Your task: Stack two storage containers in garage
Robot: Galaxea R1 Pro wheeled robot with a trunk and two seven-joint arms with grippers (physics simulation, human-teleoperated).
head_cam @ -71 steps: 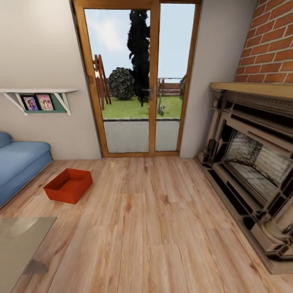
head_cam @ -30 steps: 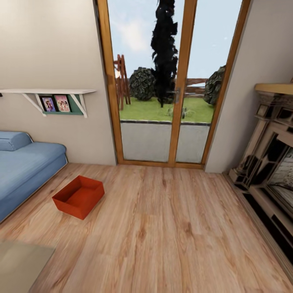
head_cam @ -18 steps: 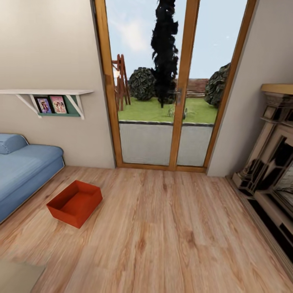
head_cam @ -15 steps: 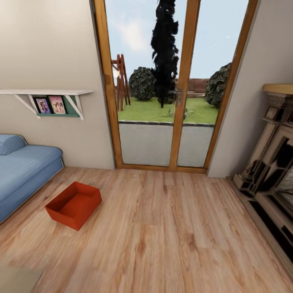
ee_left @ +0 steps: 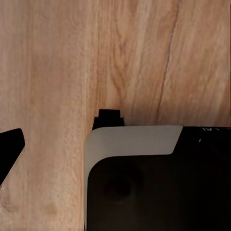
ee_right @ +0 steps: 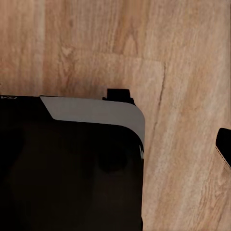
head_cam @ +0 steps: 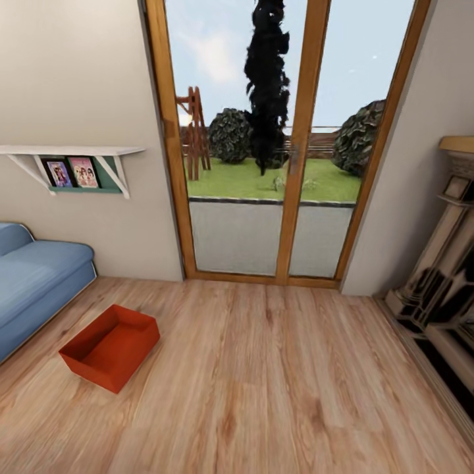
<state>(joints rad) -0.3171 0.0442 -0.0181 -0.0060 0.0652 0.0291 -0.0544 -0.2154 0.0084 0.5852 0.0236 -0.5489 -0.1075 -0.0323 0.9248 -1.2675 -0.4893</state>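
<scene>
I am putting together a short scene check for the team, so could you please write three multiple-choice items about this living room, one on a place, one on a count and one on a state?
1. Where does the orange-red rectangular plastic bin lie?
A. on the light wood plank floor, near the blue sofa
B. on the white wall shelf
C. on the sofa's seat

2. How many framed pictures stand under the white wall shelf?
A. none
B. two
C. five

3. What state is the bin in?
A. upside down
B. filled with books
C. upright, open-topped and empty

Answers: 1 A, the bin rests on the planks just off the sofa's front corner. 2 B, two small framed pictures sit side by side below the shelf board. 3 C, its bare inner base shows from above.
</scene>
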